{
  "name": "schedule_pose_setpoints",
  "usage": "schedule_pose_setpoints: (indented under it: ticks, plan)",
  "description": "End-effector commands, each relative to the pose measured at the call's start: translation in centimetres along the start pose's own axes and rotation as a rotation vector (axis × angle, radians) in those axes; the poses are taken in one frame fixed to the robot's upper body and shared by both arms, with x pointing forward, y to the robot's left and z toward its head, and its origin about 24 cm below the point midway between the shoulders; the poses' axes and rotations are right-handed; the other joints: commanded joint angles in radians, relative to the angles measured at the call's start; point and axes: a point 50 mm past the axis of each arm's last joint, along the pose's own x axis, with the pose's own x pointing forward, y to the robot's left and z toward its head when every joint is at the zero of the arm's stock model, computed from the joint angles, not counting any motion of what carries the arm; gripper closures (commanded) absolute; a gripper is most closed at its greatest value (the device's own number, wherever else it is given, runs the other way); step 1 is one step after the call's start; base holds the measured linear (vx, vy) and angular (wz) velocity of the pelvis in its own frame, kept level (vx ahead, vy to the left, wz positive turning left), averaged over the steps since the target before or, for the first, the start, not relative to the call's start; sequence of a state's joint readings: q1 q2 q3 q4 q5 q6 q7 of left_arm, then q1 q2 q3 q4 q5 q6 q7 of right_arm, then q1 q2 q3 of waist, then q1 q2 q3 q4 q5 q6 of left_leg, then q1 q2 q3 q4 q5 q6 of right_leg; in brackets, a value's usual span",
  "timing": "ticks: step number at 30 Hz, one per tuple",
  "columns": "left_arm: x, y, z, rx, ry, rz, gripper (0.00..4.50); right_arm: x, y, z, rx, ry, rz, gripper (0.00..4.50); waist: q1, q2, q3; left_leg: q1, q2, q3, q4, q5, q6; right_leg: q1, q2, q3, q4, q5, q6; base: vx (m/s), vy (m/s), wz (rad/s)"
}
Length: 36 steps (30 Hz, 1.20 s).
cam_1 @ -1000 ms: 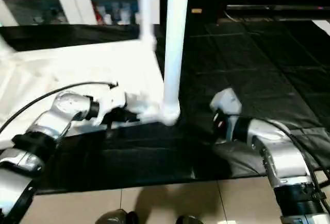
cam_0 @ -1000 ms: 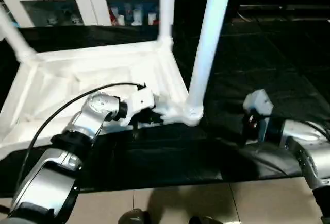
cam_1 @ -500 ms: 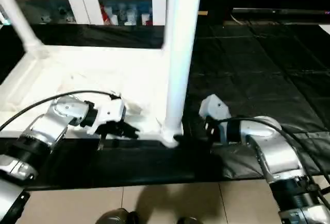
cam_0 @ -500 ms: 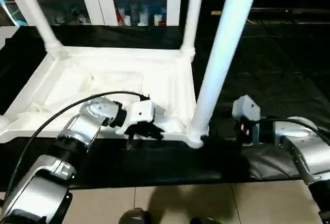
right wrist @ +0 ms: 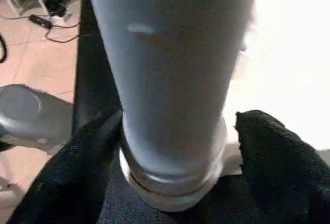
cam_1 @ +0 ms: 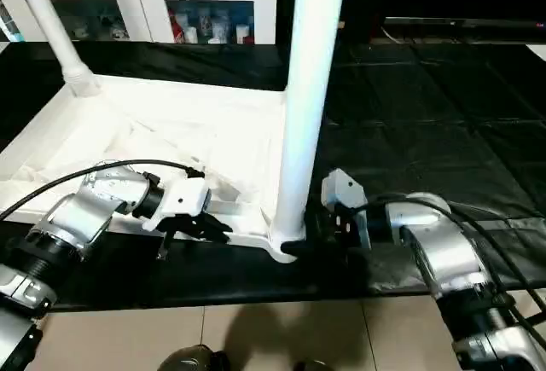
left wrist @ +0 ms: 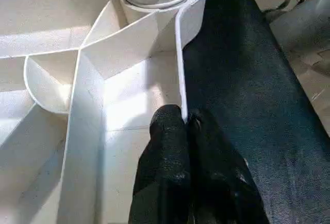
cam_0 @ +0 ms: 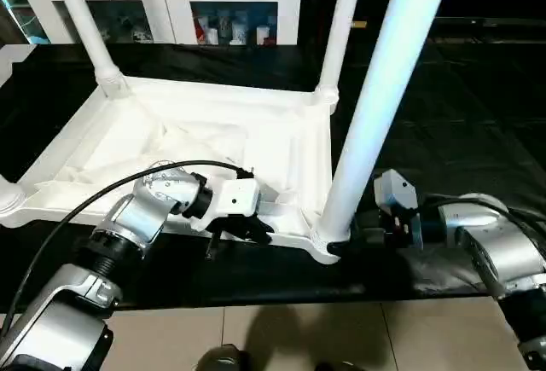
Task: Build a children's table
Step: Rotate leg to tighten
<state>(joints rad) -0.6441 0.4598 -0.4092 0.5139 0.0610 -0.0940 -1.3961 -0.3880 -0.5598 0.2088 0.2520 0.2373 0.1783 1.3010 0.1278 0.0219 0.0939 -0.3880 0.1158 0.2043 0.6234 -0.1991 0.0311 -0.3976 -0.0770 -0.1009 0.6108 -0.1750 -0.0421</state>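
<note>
While pinching the top's rim, left hand; right hand open around leg.

Glossy white plastic table on matt black cloth

Head pair looks down; wrist views sit close — sharing the near leg.

**Around the work area**

A black mat covers the worktable, its surface marked with a grid of seams. Along its near edge runs a beige tiled floor. At the far side stands a white cabinet with glass doors, and small colourful items sit on a shelf behind the glass. Dark shoe tips show on the tiles at the near edge.
</note>
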Motion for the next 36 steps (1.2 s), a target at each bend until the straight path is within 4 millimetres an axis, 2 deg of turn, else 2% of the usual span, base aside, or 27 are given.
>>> schedule_pose_setpoints:
  ticks: [1,7,11,20,21,23,24,25,26,27,28,29,30,31,32,33,34,35,36]
  plan:
    - [0.5,-0.4,0.7,0.058,0.02,-0.063,4.5,0.2,0.0,0.2,-0.016,0.001,0.03,1.01,-0.006,-0.012,-0.097,0.026,0.139,-0.062,-0.075,-0.144,0.046,0.048,-0.127,0.079,-0.068,-0.222,-0.216,0.0,0.0,0.0]
    - [0.4,-0.5,0.6,0.057,0.027,-0.067,4.5,0.3,0.1,-0.1,-0.009,0.002,0.059,1.55,-0.005,-0.013,-0.099,0.024,0.137,-0.061,-0.072,-0.126,0.056,0.05,-0.126,0.078,-0.066,-0.197,-0.222,0.0,0.0,0.0]
    - [0.4,-0.5,0.5,0.056,0.032,-0.069,4.5,0.4,0.3,-0.3,-0.004,-0.002,0.068,1.73,-0.005,-0.012,-0.099,0.024,0.137,-0.061,-0.072,-0.127,0.057,0.05,-0.125,0.077,-0.066,-0.199,-0.222,0.0,0.0,0.0]
    - [0.5,0.0,0.3,-0.017,0.01,-0.016,4.5,0.7,0.9,-0.9,0.05,-0.03,0.047,1.77,-0.005,-0.011,-0.1,0.025,0.138,-0.061,-0.072,-0.127,0.053,0.05,-0.125,0.078,-0.065,-0.19,-0.225,0.0,0.0,0.0]
    - [0.6,0.1,0.4,-0.029,0.005,-0.004,4.5,0.8,0.9,-0.9,0.059,-0.032,0.037,1.77,-0.003,-0.009,-0.1,0.026,0.139,-0.062,-0.072,-0.129,0.054,0.048,-0.125,0.077,-0.065,-0.192,-0.226,0.0,0.0,0.0]
    - [0.7,0.5,0.5,-0.041,-0.009,0.026,4.5,0.9,0.8,-1.2,0.086,-0.033,0.005,1.77,-0.003,-0.01,-0.097,0.026,0.137,-0.063,-0.075,-0.155,0.045,0.048,-0.125,0.077,-0.072,-0.228,-0.219,0.0,0.0,0.0]
    - [0.8,1.3,0.8,-0.084,-0.041,0.102,4.5,1.4,0.1,-1.8,0.135,-0.02,-0.102,1.77,-0.007,-0.011,-0.096,0.026,0.138,-0.066,-0.078,-0.179,0.03,0.05,-0.127,0.077,-0.076,-0.268,-0.21,0.0,0.0,0.0]
    - [0.9,1.7,1.0,-0.102,-0.051,0.126,4.5,1.6,-0.1,-2.0,0.148,-0.014,-0.143,1.77,-0.007,-0.008,-0.094,0.029,0.136,-0.066,-0.078,-0.195,0.023,0.047,-0.126,0.076,-0.081,-0.293,-0.204,0.0,0.0,0.0]
    - [0.9,2.1,1.2,-0.129,-0.065,0.16,4.5,1.9,-0.6,-2.2,0.17,-0.009,-0.203,1.78,-0.013,-0.01,-0.09,0.038,0.133,-0.066,-0.078,-0.248,-0.003,0.041,-0.129,0.077,-0.093,-0.37,-0.191,0.0,0.0,0.0]
    - [1.0,3.2,1.7,-0.192,-0.09,0.24,4.5,2.6,-1.6,-2.7,0.223,-0.005,-0.342,1.78,-0.025,-0.01,-0.087,0.047,0.131,-0.07,-0.077,-0.3,-0.034,0.035,-0.13,0.075,-0.099,-0.443,-0.184,0.0,0.0,0.0]
    - [1.1,3.9,2.2,-0.225,-0.103,0.288,4.5,3.0,-2.2,-2.9,0.258,-0.004,-0.425,1.78,-0.031,-0.009,-0.084,0.048,0.129,-0.075,-0.077,-0.329,-0.049,0.034,-0.128,0.07,-0.102,-0.479,-0.179,-0.056,0.01,-0.03]
    - [1.2,4.7,2.6,-0.254,-0.115,0.339,4.5,3.5,-2.7,-3.1,0.292,-0.006,-0.496,1.78,-0.045,-0.014,-0.085,0.042,0.13,-0.087,-0.083,-0.367,-0.073,0.043,-0.129,0.063,-0.103,-0.52,-0.154,-0.061,0.029,-0.14]
    - [1.3,5.3,3.0,-0.281,-0.12,0.388,4.5,4.1,-3.2,-3.1,0.314,-0.006,-0.561,1.78,-0.06,-0.009,-0.085,0.036,0.133,-0.095,-0.086,-0.393,-0.09,0.048,-0.134,0.06,-0.102,-0.523,-0.141,-0.061,0.029,-0.14]
    - [1.4,6.1,3.4,-0.315,-0.123,0.454,4.5,4.8,-3.8,-3.3,0.36,0.0,-0.647,1.78,-0.067,-0.01,-0.087,0.035,0.132,-0.095,-0.087,-0.403,-0.093,0.048,-0.13,0.058,-0.104,-0.518,-0.134,0.0,0.0,0.0]
    - [1.4,6.1,3.4,-0.315,-0.123,0.454,4.5,4.8,-3.8,-3.3,0.36,0.0,-0.647,1.78,-0.073,-0.005,-0.088,0.035,0.134,-0.098,-0.088,-0.419,-0.102,0.047,-0.132,0.059,-0.099,-0.5,-0.138,0.0,0.0,0.0]
    - [1.6,6.8,3.9,-0.343,-0.12,0.513,4.5,5.5,-4.4,-3.3,0.396,0.008,-0.72,1.78,-0.089,-0.004,-0.09,0.036,0.129,-0.096,-0.089,-0.441,-0.107,0.046,-0.13,0.06,-0.102,-0.447,-0.152,0.0,0.0,0.0]
    - [1.6,7.2,4.1,-0.352,-0.117,0.543,4.5,5.9,-4.6,-3.2,0.406,0.012,-0.757,1.78,-0.09,-0.004,-0.092,0.036,0.128,-0.096,-0.087,-0.435,-0.105,0.044,-0.133,0.063,-0.101,-0.424,-0.162,0.0,0.0,0.0]
    - [1.6,7.2,4.1,-0.352,-0.117,0.543,4.5,5.9,-4.6,-3.2,0.406,0.012,-0.757,1.78,-0.092,-0.005,-0.095,0.039,0.128,-0.092,-0.085,-0.407,-0.098,0.046,-0.135,0.066,-0.1,-0.369,-0.181,0.0,0.0,0.0]
    - [1.7,7.7,4.5,-0.367,-0.119,0.584,4.5,6.5,-5.0,-3.0,0.42,0.011,-0.798,1.78,-0.092,-0.006,-0.097,0.03,0.123,-0.084,-0.081,-0.356,-0.075,0.05,-0.138,0.071,-0.097,-0.316,-0.198,0.0,0.0,0.0]
